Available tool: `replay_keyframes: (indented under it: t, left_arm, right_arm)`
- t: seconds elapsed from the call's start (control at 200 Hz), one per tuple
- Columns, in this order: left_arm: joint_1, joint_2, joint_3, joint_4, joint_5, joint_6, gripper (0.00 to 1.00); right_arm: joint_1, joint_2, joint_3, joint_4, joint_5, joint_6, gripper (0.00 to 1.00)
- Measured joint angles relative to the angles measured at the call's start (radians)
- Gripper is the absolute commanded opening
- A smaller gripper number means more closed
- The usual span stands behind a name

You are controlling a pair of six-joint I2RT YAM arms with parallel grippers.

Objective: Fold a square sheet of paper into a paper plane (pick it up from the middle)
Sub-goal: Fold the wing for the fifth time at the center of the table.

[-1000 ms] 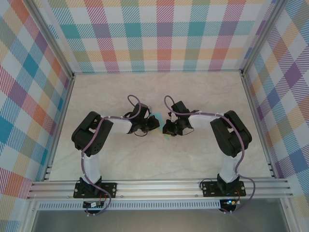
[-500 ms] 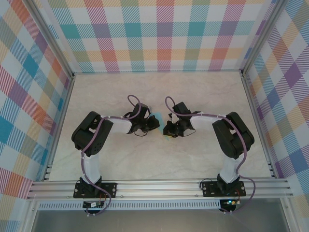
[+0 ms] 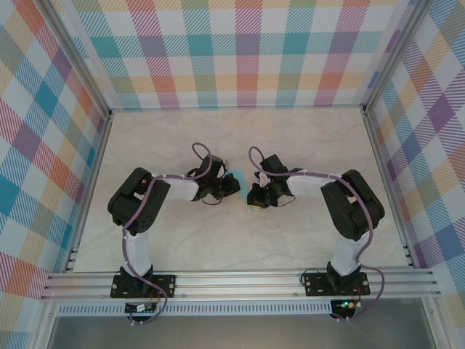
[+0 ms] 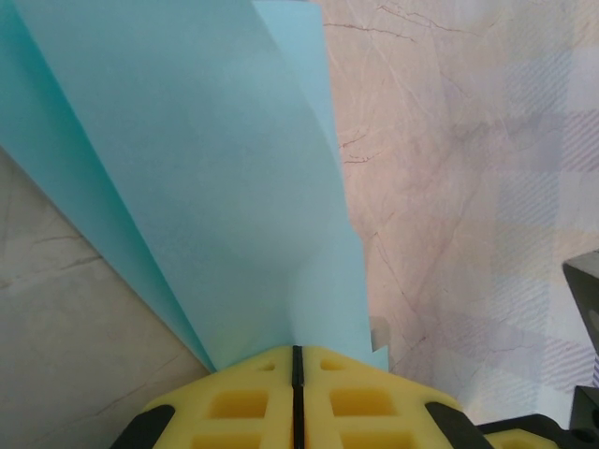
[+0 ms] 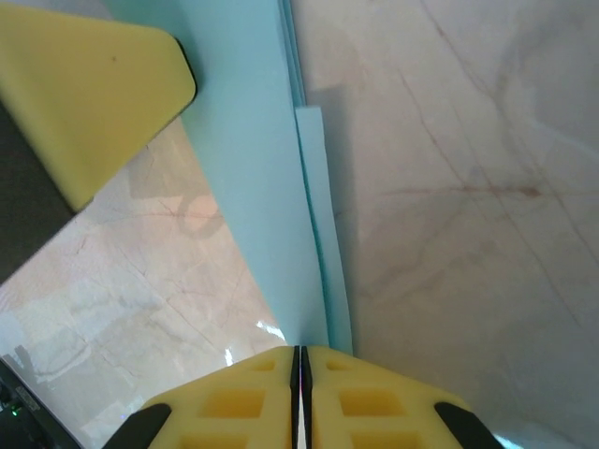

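The light blue sheet of paper (image 4: 206, 187) is folded into long layered flaps and hangs just above the table between both arms. My left gripper (image 4: 296, 351) is shut on one end of it, the yellow pads pressed together over the crease. My right gripper (image 5: 299, 351) is shut on the other end, where the paper (image 5: 253, 168) runs away as a narrow strip with a second layer beside it. From above, the paper (image 3: 235, 174) peeks out between the left gripper (image 3: 232, 184) and the right gripper (image 3: 252, 195). Whether it has the paper plane's shape I cannot tell.
The marble tabletop (image 3: 305, 138) lies open all around the arms, bounded by plaid walls (image 3: 240, 51) and an aluminium rail (image 3: 240, 280) at the near edge. One yellow finger (image 5: 84, 94) of the left gripper reaches into the right wrist view.
The right arm's elbow has drifted slightly right and down. Both grippers stay shut on the paper in nearly the same place.
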Motion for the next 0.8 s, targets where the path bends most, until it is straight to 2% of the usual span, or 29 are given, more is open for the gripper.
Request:
replay_keyframes:
  t: [0.605,0.8]
  left_arm:
    - [0.0,0.003,0.011,-0.019,0.001,0.0,0.1]
    - [0.0,0.003,0.011,-0.019,0.001,0.0,0.1]
  right_arm:
    - [0.0,-0.023,-0.026,-0.066,0.019,-0.029,0.13]
    - [0.006,-0.093,-0.031,-0.073,0.014,-0.034,0.14]
